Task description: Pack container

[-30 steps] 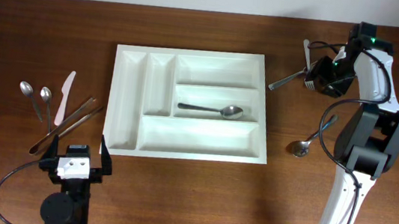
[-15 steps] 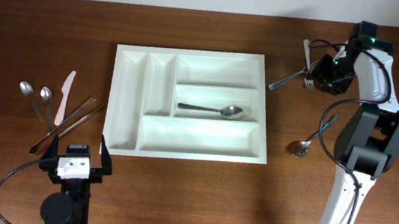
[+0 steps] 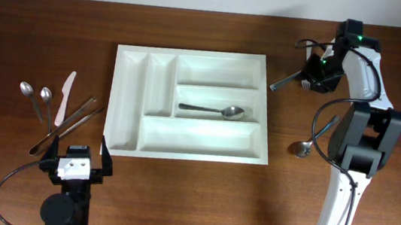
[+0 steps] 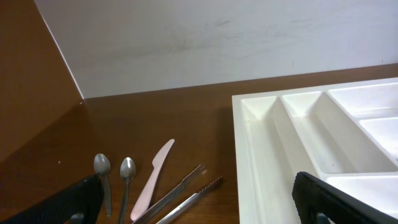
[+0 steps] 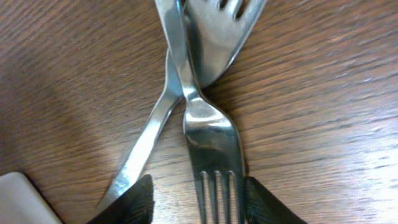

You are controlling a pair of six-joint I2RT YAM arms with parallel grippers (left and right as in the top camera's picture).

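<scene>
1. From overhead, the right gripper [image 3: 313, 76] hides most of the cutlery beneath it at the far right of the table [image 3: 175, 200]. Only one handle pokes out toward the container.
2. Its wrist camera shows a fork [image 5: 208, 134] lying across a second fork [image 5: 146, 146], whose head is cut off by the top edge. The dark fingertips stand parted either side of the first fork's tines, with a gap visible on one side.
3. A loose spoon [image 3: 302, 148] lies by the right arm [image 3: 368, 139]; its handle end is hard to separate from the cable there.
4. The container [image 3: 198, 136], mid-table, holds one spoon [image 3: 212, 111] in its middle wide compartment.
5. The left gripper [image 3: 78, 153] sits spread wide near the container's front left corner, with two spoons [image 3: 27, 90], a pale knife [image 3: 63, 98] and tongs [image 3: 68, 123] nearby.
</scene>
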